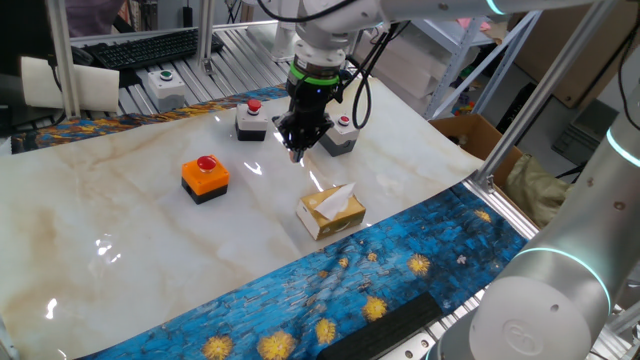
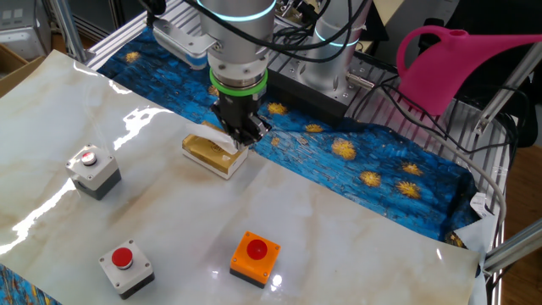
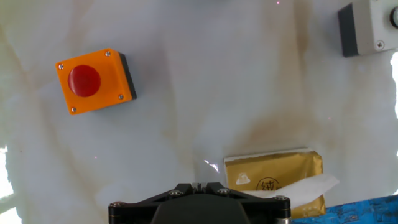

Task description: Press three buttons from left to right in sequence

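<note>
Three buttons stand on the marble table. The orange button box is at the left. One grey button box sits behind it, and the other grey button box is to the right. My gripper hangs shut and empty above the table, just left of the tissue box. It touches no button.
A yellow tissue box lies below and to the right of the gripper. A pale box with a green button stands off the far left edge. A blue patterned cloth borders the near side of the table.
</note>
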{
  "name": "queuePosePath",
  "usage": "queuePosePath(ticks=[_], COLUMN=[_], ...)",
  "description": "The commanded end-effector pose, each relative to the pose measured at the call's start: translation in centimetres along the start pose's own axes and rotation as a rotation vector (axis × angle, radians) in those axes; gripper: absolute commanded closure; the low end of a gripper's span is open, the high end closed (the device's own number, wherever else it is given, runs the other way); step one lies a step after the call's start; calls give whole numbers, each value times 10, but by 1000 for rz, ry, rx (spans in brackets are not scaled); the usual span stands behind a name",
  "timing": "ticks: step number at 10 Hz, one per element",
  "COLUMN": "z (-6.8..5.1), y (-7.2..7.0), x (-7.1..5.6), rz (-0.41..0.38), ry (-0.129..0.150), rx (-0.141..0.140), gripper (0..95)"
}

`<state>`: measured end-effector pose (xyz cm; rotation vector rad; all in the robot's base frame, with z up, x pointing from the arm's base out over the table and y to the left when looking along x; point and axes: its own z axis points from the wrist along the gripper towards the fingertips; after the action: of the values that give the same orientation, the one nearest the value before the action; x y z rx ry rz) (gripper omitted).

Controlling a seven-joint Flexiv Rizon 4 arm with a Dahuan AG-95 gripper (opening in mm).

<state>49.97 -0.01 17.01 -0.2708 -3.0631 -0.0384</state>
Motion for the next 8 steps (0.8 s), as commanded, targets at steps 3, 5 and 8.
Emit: queuePosePath(ticks=[3,5,8], z=[0,0,0], y=[0,0,0], x=[0,0,0], rz=[86,135,195], ry=[-38,-80,-90], rx=[-7,-18,-40], gripper=[950,950,950])
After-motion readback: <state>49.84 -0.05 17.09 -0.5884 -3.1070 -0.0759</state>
